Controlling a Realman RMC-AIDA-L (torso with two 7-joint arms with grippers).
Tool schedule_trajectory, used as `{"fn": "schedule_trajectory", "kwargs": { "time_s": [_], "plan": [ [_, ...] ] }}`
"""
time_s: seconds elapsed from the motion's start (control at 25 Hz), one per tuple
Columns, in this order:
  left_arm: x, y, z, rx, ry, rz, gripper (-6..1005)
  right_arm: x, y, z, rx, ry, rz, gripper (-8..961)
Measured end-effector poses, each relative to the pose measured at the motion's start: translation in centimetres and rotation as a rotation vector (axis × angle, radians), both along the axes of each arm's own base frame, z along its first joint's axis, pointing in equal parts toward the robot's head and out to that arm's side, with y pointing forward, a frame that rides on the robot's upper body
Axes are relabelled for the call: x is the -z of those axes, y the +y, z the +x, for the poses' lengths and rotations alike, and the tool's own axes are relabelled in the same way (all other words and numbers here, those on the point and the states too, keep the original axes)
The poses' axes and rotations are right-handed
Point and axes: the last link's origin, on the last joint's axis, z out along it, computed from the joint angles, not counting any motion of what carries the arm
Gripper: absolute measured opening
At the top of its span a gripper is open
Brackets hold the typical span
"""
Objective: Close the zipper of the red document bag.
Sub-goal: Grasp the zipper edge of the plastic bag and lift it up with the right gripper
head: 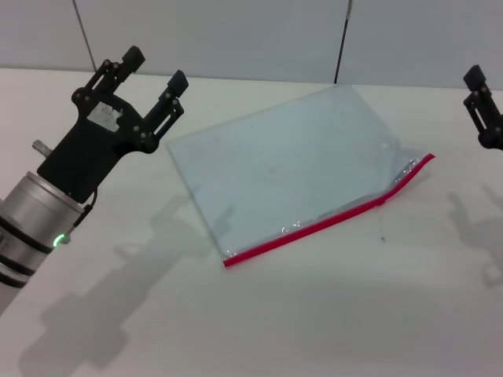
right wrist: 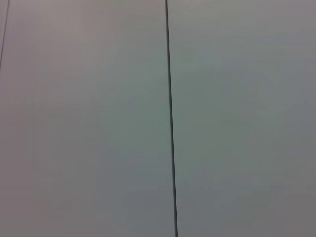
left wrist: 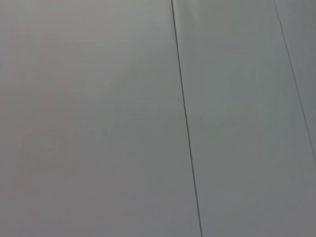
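The red document bag (head: 287, 169) lies flat on the white table (head: 314, 330), turned at an angle in the middle of the head view, its pale translucent body reaching toward the far wall. The zipper (head: 330, 222) runs as a thin red strip along the near long edge, from the near-left corner up to the right corner, with a small dark slider (head: 383, 201) toward the right end, where the mouth looks slightly agape.

The left gripper (head: 153, 75) hangs above the table to the left of the bag, clear of it, fingers spread apart and holding nothing. The right gripper (head: 483, 102) shows only partly at the right edge; it is partly open.

The pouch looks light, thin, floppy and slick, likely to slide when pulled. One claw probably should pin the red edge near a corner while the other pinches the slider.
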Motion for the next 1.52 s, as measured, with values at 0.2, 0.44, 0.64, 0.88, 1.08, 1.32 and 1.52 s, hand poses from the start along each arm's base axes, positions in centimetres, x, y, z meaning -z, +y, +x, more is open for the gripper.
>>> {"fn": "schedule_trajectory", "kwargs": {
  "time_s": [0.2, 0.44, 0.64, 0.88, 1.08, 1.32, 1.52],
  "plan": [
    [0.0, 0.0, 0.0, -0.001, 0.000, 0.000, 699, 0.0, 0.0, 0.0, 0.001, 0.000, 0.000, 592],
    [0.0, 0.0, -0.1, -0.002, 0.000, 0.000, 698, 0.2, 0.3, 0.1, 0.013, -0.009, -0.011, 593],
    [0.0, 0.0, -0.2, -0.012, 0.006, -0.004, 698, 0.7, 1.0, 0.4, 0.060, -0.003, -0.058, 593],
    [0.0, 0.0, -0.4, -0.019, 0.010, -0.004, 698, 0.7, 3.1, 1.6, 0.163, 0.052, -0.205, 594],
    [0.0, 0.1, -0.5, -0.026, 0.014, -0.007, 697, 0.7, 4.7, 3.3, 0.302, 0.070, -0.376, 594],
    [0.0, 0.1, -0.5, -0.026, 0.017, -0.006, 697, 1.4, 5.9, 3.8, 0.413, 0.033, -0.542, 595],
    [0.0, 0.1, -0.5, -0.026, 0.017, -0.006, 697, 2.0, 6.4, 3.7, 0.459, 0.008, -0.586, 596]
  ]
}}
